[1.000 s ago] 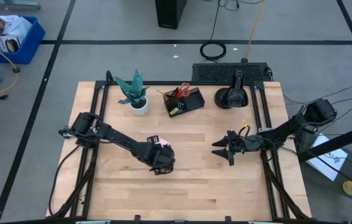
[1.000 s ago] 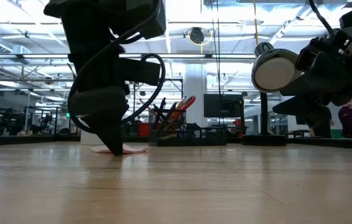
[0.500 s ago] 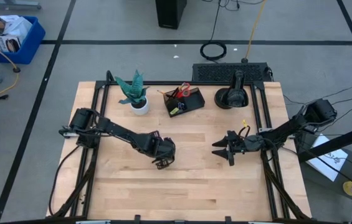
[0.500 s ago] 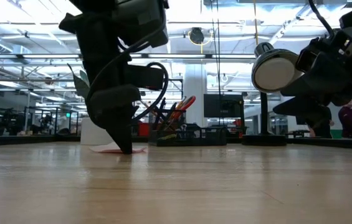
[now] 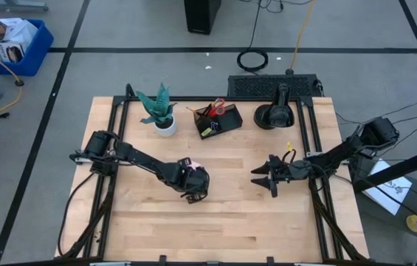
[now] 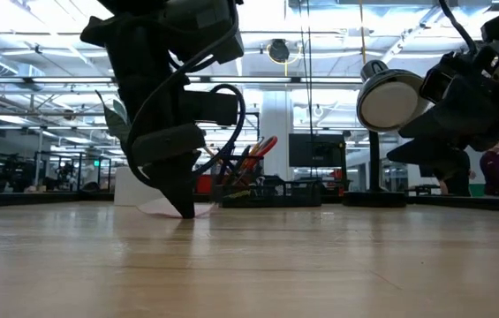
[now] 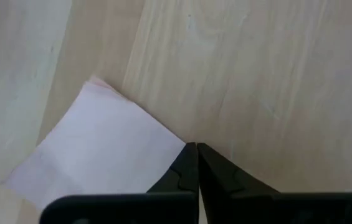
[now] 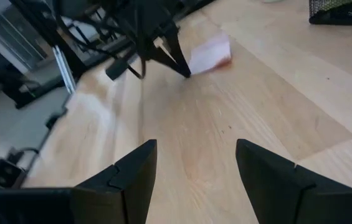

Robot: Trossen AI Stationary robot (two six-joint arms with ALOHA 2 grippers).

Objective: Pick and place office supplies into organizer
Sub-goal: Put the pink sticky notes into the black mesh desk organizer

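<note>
Wooden table (image 5: 223,214) holds the organizer (image 5: 218,120) at its far edge, beside a plant (image 5: 159,109). Nearer than the organizer, the left gripper (image 7: 195,148) has its fingers pressed together on a corner of the pink sticky-note pad (image 7: 101,149) — the pad lies on the wood. Off to the organizer's right, the right gripper (image 5: 257,176) hovers, fingers spread — holding nothing.

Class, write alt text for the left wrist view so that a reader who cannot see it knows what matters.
The left hand has its two dark fingers pressed shut at one corner of a pale pink sticky-note pad. The pad lies on a light wooden table; whether the corner is pinched cannot be told.
</note>
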